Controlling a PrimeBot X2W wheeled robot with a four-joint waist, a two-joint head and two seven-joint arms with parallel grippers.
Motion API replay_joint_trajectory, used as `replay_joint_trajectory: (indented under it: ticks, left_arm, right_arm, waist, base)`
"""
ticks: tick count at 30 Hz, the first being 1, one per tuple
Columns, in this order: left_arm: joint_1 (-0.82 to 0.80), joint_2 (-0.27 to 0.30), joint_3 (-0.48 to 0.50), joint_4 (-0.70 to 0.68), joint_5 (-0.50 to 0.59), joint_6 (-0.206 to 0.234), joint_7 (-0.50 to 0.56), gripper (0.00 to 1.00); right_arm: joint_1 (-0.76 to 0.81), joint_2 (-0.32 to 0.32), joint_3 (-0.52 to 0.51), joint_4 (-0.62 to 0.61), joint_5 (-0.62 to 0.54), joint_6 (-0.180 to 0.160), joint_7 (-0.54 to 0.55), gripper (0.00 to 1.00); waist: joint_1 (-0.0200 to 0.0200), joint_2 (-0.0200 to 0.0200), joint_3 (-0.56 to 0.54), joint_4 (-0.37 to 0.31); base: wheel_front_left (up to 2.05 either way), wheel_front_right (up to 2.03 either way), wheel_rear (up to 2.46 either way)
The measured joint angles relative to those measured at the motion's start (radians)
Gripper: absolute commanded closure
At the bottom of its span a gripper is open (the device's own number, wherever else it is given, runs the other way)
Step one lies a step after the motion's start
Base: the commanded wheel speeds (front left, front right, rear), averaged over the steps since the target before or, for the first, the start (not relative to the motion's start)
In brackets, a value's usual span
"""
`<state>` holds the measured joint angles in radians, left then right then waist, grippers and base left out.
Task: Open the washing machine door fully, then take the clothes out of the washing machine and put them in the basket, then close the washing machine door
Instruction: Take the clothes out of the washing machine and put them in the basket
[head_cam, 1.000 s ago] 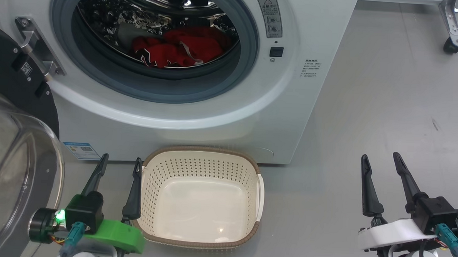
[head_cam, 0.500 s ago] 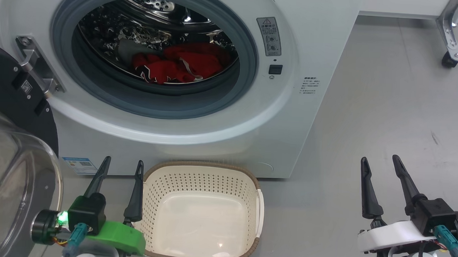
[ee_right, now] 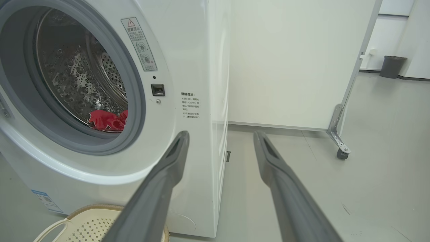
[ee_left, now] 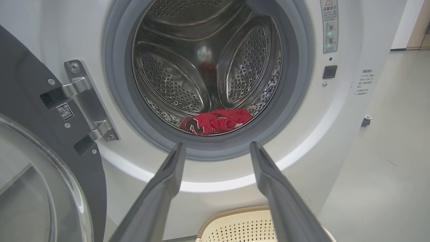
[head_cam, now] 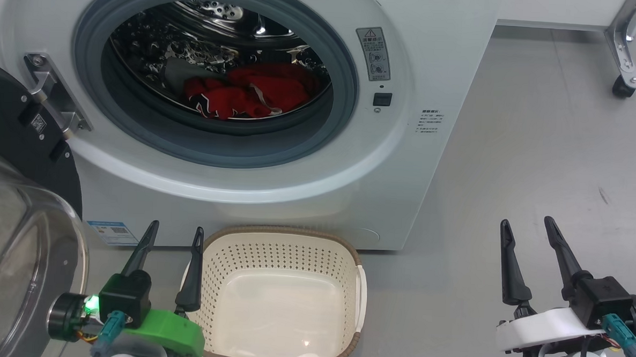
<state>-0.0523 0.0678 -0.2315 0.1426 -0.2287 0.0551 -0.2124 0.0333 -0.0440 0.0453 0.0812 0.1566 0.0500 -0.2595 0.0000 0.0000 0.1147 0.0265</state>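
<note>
The clothes (head_cam: pixel 241 96), a red heap with white trim, lie low in the steel drum (head_cam: pixel 142 31) of the washing machine (head_cam: pixel 437 39), just behind the grey seal (head_cam: pixel 348 94); a bit of greyish fabric sits at their left edge. The washing machine door (head_cam: pixel 3 127) is swung wide to the left on its metal hinge (head_cam: pixel 53 94); its clear glass bowl (head_cam: pixel 19 251) bulges toward the camera at the lower left. The basket (head_cam: pixel 283 232) stands on the grey floor (head_cam: pixel 540 129) right against the machine's front, below the opening; its pale bottom is bare. The left gripper (head_cam: pixel 177 226) hangs between door and basket, its 2 fingers spread wide and gripping nothing; the inner finger overlaps the basket's left rim, and contact cannot be told. The right gripper (head_cam: pixel 526 220) is well apart to the right over the floor, its jaws also spread and free of any load. A caster (head_cam: pixel 620 87) shows at the far right.
</note>
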Motion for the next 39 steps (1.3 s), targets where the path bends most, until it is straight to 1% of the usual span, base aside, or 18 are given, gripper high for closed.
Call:
replay_joint_trajectory:
  ticks: [5, 9, 15, 19, 24, 31, 39]
  left_arm:
    - [0.000, 0.000, -0.002, 0.011, -0.001, 0.000, 0.009, 0.00]
    - [-0.005, 0.000, -0.011, 0.020, -0.014, -0.011, 0.028, 0.00]
    - [-0.060, -0.002, -0.032, 0.061, -0.047, -0.049, 0.075, 0.00]
    - [-0.117, -0.007, -0.037, 0.091, -0.069, -0.065, 0.116, 0.00]
    - [-0.207, -0.015, -0.042, 0.124, -0.103, -0.096, 0.146, 0.00]
    - [-0.340, -0.011, -0.051, 0.206, -0.110, -0.124, 0.255, 0.00]
    - [-0.524, 0.045, -0.048, 0.277, -0.107, -0.141, 0.378, 0.00]
  right_arm:
    - [0.000, 0.000, 0.000, -0.001, 0.000, 0.000, 0.000, 0.00]
    - [0.000, 0.000, 0.002, -0.003, 0.000, 0.000, 0.000, 0.00]
    - [-0.001, 0.001, 0.020, -0.007, -0.001, 0.002, 0.000, 0.00]
    - [-0.003, 0.001, 0.021, -0.015, -0.001, 0.004, 0.000, 0.00]
    - [-0.006, 0.001, 0.020, -0.027, -0.001, 0.005, 0.000, 0.00]
    - [-0.036, 0.002, 0.018, -0.050, 0.001, 0.010, 0.000, 0.00]
    - [-0.076, 0.002, 0.019, -0.073, 0.019, 0.010, 0.000, 0.00]
  waist:
    - [0.0000, 0.0000, 0.001, 0.001]
    - [0.0000, 0.0001, 0.006, -0.001]
    - [0.0000, 0.0000, 0.024, -0.017]
    - [-0.0001, 0.0000, 0.043, -0.032]
    - [0.0000, 0.0000, 0.078, -0.053]
    - [0.0000, 0.0000, 0.146, -0.085]
    - [0.0000, 0.0000, 0.242, -0.122]
  base:
    - [0.00, 0.00, 0.00]
    - [0.00, 0.00, 0.00]
    - [0.00, 0.00, 0.00]
    - [0.00, 0.00, 0.00]
    - [0.00, 0.00, 0.00]
    - [0.00, 0.00, 0.00]
    - [0.00, 0.00, 0.00]
